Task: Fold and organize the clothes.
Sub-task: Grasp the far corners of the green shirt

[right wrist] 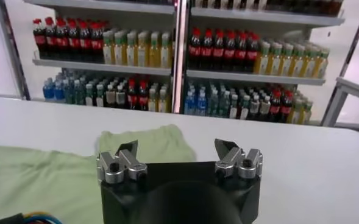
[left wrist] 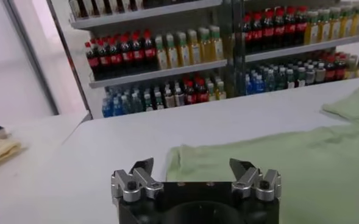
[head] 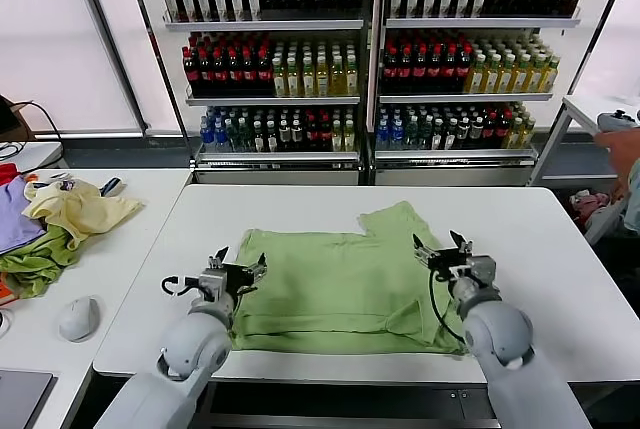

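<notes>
A light green shirt (head: 340, 279) lies folded over on the white table (head: 300, 211), one sleeve (head: 398, 219) sticking out toward the far side. My left gripper (head: 241, 266) hovers at the shirt's left edge, open and empty; the left wrist view shows its fingers (left wrist: 142, 168) spread, with the green cloth (left wrist: 270, 159) beyond them. At the shirt's right edge my right gripper (head: 441, 244) is open too, holding nothing. Past its fingers (right wrist: 128, 148) in the right wrist view lies the sleeve (right wrist: 145, 141). More clothes (head: 60, 219), yellow, green and purple, are heaped on the table to the left.
A second white table (head: 120, 279) on the left carries a computer mouse (head: 79, 318). Shelves of bottles (head: 370, 49) stand behind the table. A person's arm (head: 622, 149) shows at the far right beside another table (head: 590, 109).
</notes>
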Controlling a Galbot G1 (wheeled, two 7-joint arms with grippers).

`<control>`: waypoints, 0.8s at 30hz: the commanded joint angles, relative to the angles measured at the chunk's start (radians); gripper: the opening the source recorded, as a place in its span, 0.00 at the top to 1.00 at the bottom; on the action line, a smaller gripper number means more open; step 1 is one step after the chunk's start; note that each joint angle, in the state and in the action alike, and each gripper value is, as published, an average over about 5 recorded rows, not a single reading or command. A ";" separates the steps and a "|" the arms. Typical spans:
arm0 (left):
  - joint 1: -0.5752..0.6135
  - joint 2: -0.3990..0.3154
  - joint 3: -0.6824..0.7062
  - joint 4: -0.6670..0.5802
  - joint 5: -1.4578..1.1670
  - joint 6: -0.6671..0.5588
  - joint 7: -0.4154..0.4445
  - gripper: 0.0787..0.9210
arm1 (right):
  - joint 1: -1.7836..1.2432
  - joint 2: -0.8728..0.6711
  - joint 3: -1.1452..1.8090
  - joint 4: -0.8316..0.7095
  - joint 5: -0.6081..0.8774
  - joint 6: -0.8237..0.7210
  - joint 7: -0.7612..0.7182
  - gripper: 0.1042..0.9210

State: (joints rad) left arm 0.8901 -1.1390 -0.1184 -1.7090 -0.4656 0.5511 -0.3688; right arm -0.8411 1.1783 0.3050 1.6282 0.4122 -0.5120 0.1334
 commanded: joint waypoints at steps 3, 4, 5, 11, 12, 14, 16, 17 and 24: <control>-0.290 -0.074 0.094 0.367 -0.033 -0.003 -0.001 0.12 | 0.302 0.068 -0.086 -0.414 -0.006 -0.011 0.002 0.12; -0.296 -0.079 0.097 0.383 -0.032 -0.004 -0.002 0.12 | 0.311 0.075 -0.087 -0.436 -0.011 -0.009 -0.002 0.12; -0.301 -0.084 0.098 0.399 -0.032 -0.004 -0.002 0.12 | 0.319 0.081 -0.088 -0.455 -0.017 -0.006 -0.005 0.12; -0.314 -0.103 0.096 0.456 -0.036 -0.004 -0.005 0.12 | 0.353 0.119 -0.096 -0.536 -0.047 0.016 -0.033 0.12; -0.314 -0.105 0.095 0.459 -0.038 -0.004 -0.005 0.12 | 0.360 0.127 -0.097 -0.548 -0.052 0.022 -0.039 0.12; -0.313 -0.108 0.094 0.462 -0.044 -0.002 -0.006 0.12 | 0.374 0.141 -0.099 -0.573 -0.062 0.033 -0.051 0.12; -0.312 -0.110 0.093 0.462 -0.057 0.002 -0.007 0.12 | 0.388 0.154 -0.102 -0.600 -0.072 0.038 -0.059 0.12; -0.311 -0.111 0.092 0.463 -0.067 0.006 -0.007 0.12 | 0.393 0.160 -0.103 -0.613 -0.077 0.038 -0.061 0.12; -0.299 -0.114 0.090 0.463 -0.119 0.024 -0.004 0.15 | 0.413 0.182 -0.103 -0.679 -0.093 0.035 -0.069 0.12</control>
State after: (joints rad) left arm 0.6157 -1.2428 -0.0390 -1.3041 -0.5323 0.5592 -0.3745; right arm -0.4895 1.3237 0.2124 1.0828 0.3416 -0.4842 0.0772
